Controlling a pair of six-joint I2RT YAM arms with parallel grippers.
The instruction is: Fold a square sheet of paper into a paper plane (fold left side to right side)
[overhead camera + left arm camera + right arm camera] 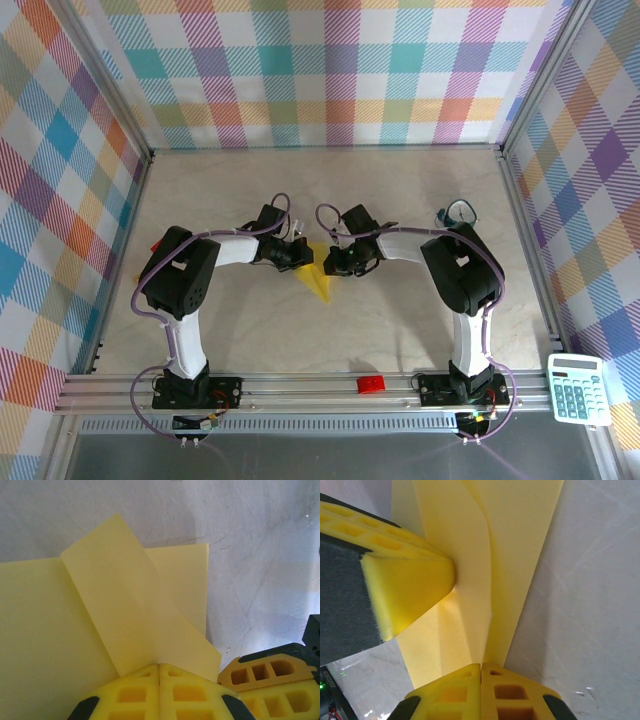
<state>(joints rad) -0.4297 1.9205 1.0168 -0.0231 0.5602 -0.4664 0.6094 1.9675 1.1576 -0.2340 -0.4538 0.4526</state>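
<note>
- Yellow sheet of paper (318,282), top external view: it lies partly folded near the middle of the pale surface (420,200), between the two arms. The left hand (297,258) and right hand (335,266) sit close together over the sheet. The finger gap cannot be made out here.
- Left wrist view: the left hand (159,677) has its fingers pressed together with no gap, tips on the sheet of paper (60,640). One flap stands raised from the tips, slanting up and left over the flat layer. A right hand finger (267,672) sits just beside, on the right.
- Right wrist view: the right hand (481,675) is fully closed, tips at the end of a raised crease in the sheet of paper (520,540). A left hand finger (405,587) touches the paper from the left. Whether either hand nips a layer cannot be told.
</note>
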